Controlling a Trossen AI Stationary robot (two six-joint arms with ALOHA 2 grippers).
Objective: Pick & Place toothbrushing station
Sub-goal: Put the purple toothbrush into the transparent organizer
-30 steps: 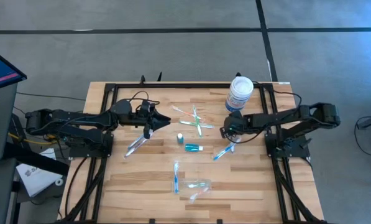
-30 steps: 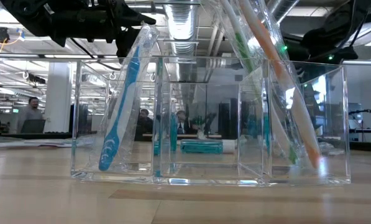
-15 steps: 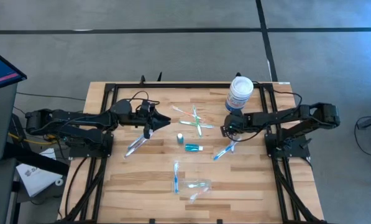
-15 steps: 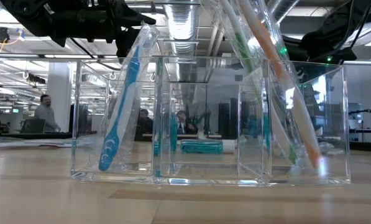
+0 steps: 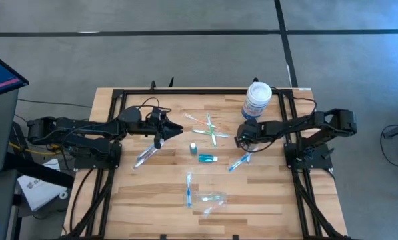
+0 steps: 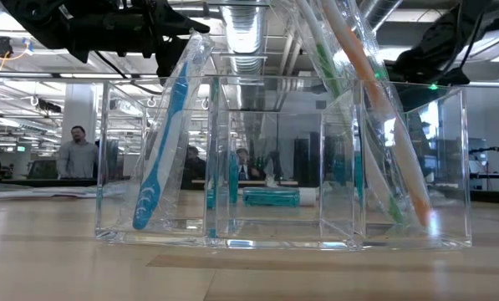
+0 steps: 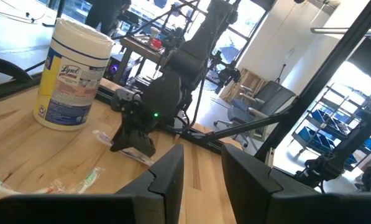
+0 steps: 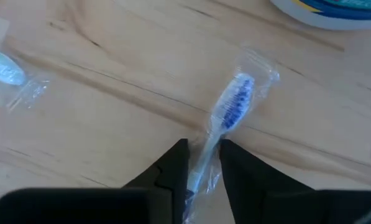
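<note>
Right arm stretched low toward table centre; right gripper [image 8: 202, 163] narrowly parted, fingers either side of a wrapped blue toothbrush [image 8: 230, 114] lying flat beside the white tub [image 5: 257, 100]; firm grip not confirmed. Left gripper [image 7: 201, 173] hovers partly open, empty.

A clear compartmented tray [image 6: 282, 163] near the table's front edge holds leaning blue [image 6: 161, 142], green [image 6: 349, 125] and orange-white [image 6: 383, 117] toothbrushes. A teal tube [image 5: 207, 158] lies mid-table; a wrapped blue toothbrush [image 8: 225, 127] lies beside it.

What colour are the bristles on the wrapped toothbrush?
Blue toothbrush bristles; the right wrist view shows them best.
</note>
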